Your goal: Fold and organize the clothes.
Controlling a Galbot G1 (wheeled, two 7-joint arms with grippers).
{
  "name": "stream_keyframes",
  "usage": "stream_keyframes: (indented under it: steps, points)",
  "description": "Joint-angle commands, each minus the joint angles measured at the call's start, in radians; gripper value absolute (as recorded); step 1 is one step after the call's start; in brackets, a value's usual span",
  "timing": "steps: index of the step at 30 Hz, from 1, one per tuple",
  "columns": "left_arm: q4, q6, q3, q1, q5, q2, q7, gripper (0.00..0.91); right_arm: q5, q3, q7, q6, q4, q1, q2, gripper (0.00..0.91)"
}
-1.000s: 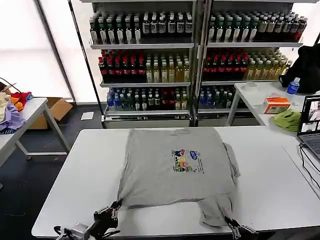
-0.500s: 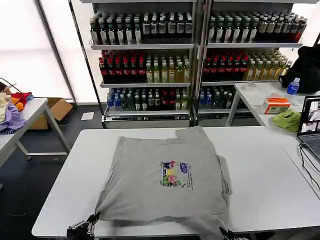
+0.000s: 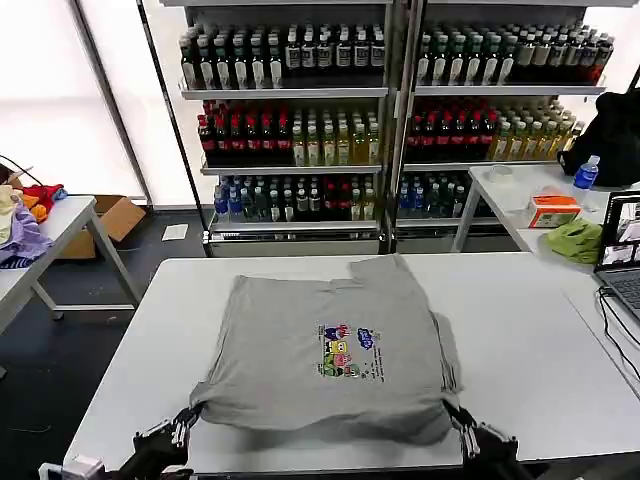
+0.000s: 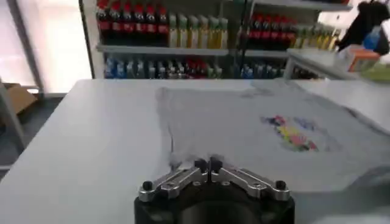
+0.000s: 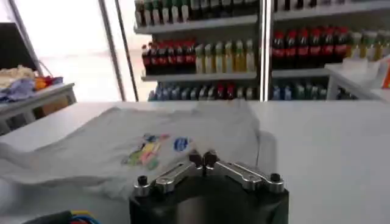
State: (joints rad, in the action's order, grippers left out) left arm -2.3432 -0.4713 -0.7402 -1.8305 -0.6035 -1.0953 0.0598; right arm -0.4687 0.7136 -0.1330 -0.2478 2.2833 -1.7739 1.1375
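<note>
Since half a second earlier the T-shirt [image 3: 330, 350] hem had lifted clear off the table [image 3: 540, 370] near edge. One shirt, two grippers: left gripper [image 3: 183, 425] clenched on the near-left hem corner, right gripper [image 3: 462, 432] clenched on the near-right. Shirt lay mid-table, print up.

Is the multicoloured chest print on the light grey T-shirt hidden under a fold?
No. In the head view the multicoloured print lies face up on the light grey T-shirt, spread on the white table.
</note>
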Motion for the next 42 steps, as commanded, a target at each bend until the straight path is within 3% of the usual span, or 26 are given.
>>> stream_keyframes:
  steps: [1, 7, 8, 9, 10, 13, 21, 24, 28, 30, 36, 39, 42]
  points:
    - [0.238, 0.037, 0.132, 0.347, -0.204, 0.136, 0.04, 0.02, 0.045, -0.073, 0.015, -0.011, -0.22, 0.399, 0.008, 0.0]
    - [0.425, 0.059, 0.267, 0.533, -0.199, 0.152, 0.055, 0.05, 0.104, -0.179, 0.019, -0.008, -0.387, 0.531, 0.002, 0.0]
    - [0.463, 0.078, 0.29, 0.57, -0.182, 0.148, 0.066, 0.141, 0.107, -0.205, 0.023, -0.007, -0.416, 0.555, 0.01, 0.0]
    - [0.474, 0.08, 0.303, 0.6, -0.178, 0.148, 0.067, 0.705, 0.115, -0.225, 0.03, -0.007, -0.437, 0.566, 0.018, 0.0]
    - [0.508, 0.078, 0.318, 0.612, -0.176, 0.143, 0.066, 0.907, 0.122, -0.246, 0.043, -0.013, -0.454, 0.58, 0.027, 0.907]
    - [0.561, 0.074, 0.351, 0.672, -0.146, 0.138, 0.064, 0.907, 0.128, -0.277, 0.057, -0.062, -0.483, 0.608, 0.043, 0.907]
    - [0.61, 0.094, 0.302, 0.718, -0.135, 0.143, 0.055, 0.907, 0.169, -0.283, 0.05, -0.069, -0.493, 0.586, 0.05, 0.907]
    - [0.595, 0.104, 0.279, 0.698, -0.119, 0.153, 0.042, 0.907, 0.187, -0.262, 0.052, -0.074, -0.453, 0.544, 0.047, 0.907]
    - [0.474, 0.085, 0.244, 0.56, -0.104, 0.153, -0.002, 0.907, 0.177, -0.203, 0.052, -0.094, -0.339, 0.433, 0.028, 0.907]
    - [0.403, 0.058, 0.234, 0.467, -0.086, 0.141, -0.03, 0.907, 0.177, -0.173, 0.07, -0.107, -0.279, 0.363, 0.02, 0.907]
    - [0.264, -0.104, 0.24, 0.311, 0.006, 0.079, -0.098, 0.907, 0.171, -0.136, 0.209, -0.218, -0.121, 0.171, 0.029, 0.907]
    - [0.255, -0.105, 0.251, 0.278, 0.041, 0.055, -0.108, 0.907, 0.214, -0.156, 0.253, -0.259, -0.093, 0.118, 0.048, 0.907]
    - [0.268, -0.105, 0.264, 0.279, 0.088, 0.041, -0.11, 0.907, 0.213, -0.175, 0.26, -0.253, -0.11, 0.116, 0.062, 0.907]
